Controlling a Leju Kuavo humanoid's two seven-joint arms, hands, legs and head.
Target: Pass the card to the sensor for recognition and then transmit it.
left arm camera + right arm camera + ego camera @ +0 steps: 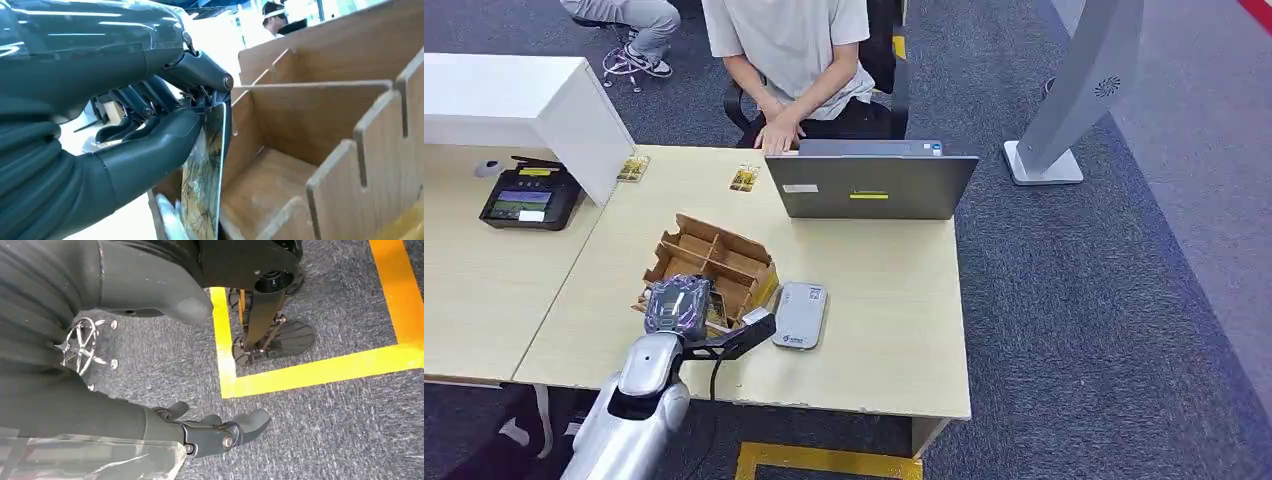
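My left hand (676,305) reaches into the near end of a brown cardboard divider box (724,262) on the table. In the left wrist view the thumb (150,150) and the dark fingers pinch a picture card (205,175) that stands upright in a compartment of the box (320,130). A flat grey-white card sensor (801,314) lies on the table just right of the box, beside my hand. My right hand (220,432) hangs over the carpet with its fingers loosely apart and nothing in it.
A person sits behind a grey laptop (869,185) at the table's far side. Two loose cards (744,179) (633,168) lie near the far edge. A black terminal (524,200) and a white cabinet (514,100) stand at the left. Yellow floor tape (310,372) runs under my right hand.
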